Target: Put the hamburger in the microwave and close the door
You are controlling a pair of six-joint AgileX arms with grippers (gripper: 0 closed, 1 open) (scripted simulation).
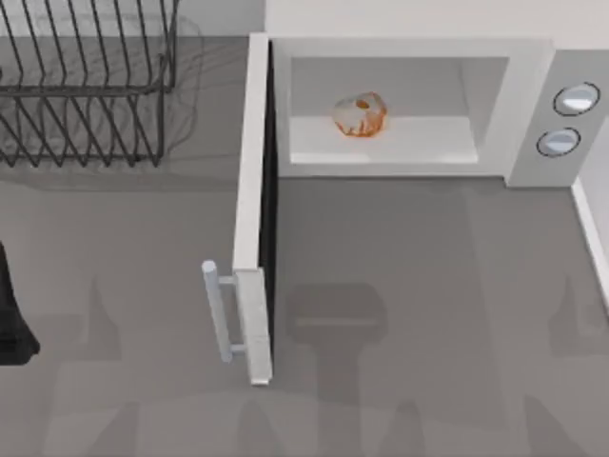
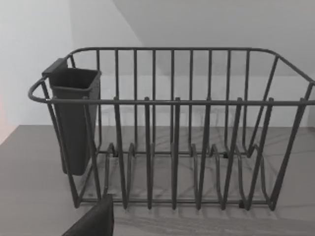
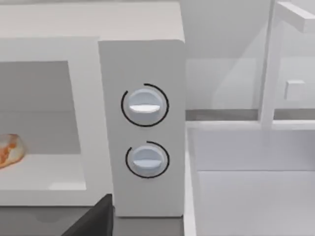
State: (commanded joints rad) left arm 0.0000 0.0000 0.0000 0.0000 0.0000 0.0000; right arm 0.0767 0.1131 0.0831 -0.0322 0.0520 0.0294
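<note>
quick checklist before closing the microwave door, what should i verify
1. Hamburger inside the microwave, on the cavity floor: ok.
2. Hamburger set back from the front edge, clear of the door's swing: ok.
3. Door shut: not ok, it stands wide open, edge toward the camera.
4. Handle free to push, nothing against it: ok.
5. Table in front of the opening free of things in the door's path: ok.
6. Dish rack apart from the door: ok, it sits to the left.
</note>
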